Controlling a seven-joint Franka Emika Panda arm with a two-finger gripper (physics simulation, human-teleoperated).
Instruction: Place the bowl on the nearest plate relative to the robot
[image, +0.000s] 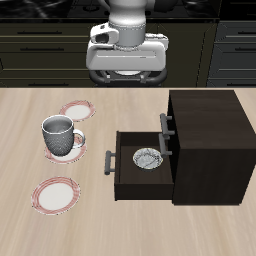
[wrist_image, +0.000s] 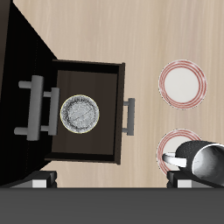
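Observation:
The bowl (image: 148, 158) (wrist_image: 80, 113), small and white with a grey-blue speckled inside, lies in the open drawer (image: 128, 170) (wrist_image: 87, 70) of a dark cabinet. Three white plates with pinkish-red rims lie on the table. One plate (image: 77, 108) (wrist_image: 175, 144) is far back by the robot's base. Another plate (image: 57, 194) (wrist_image: 182, 83) sits near the table's front edge. My gripper (image: 125, 75) (wrist_image: 109, 181) hangs high at the back of the table, well away from the bowl. It is open with nothing between its fingers.
A grey handled mug (image: 58, 133) (wrist_image: 206, 163) stands on the third plate, between the other two; in the wrist view it covers part of the plate under it. The dark cabinet (image: 208, 135) (wrist_image: 17, 61) rises above the drawer, whose handle (image: 108, 160) (wrist_image: 130, 117) sticks out.

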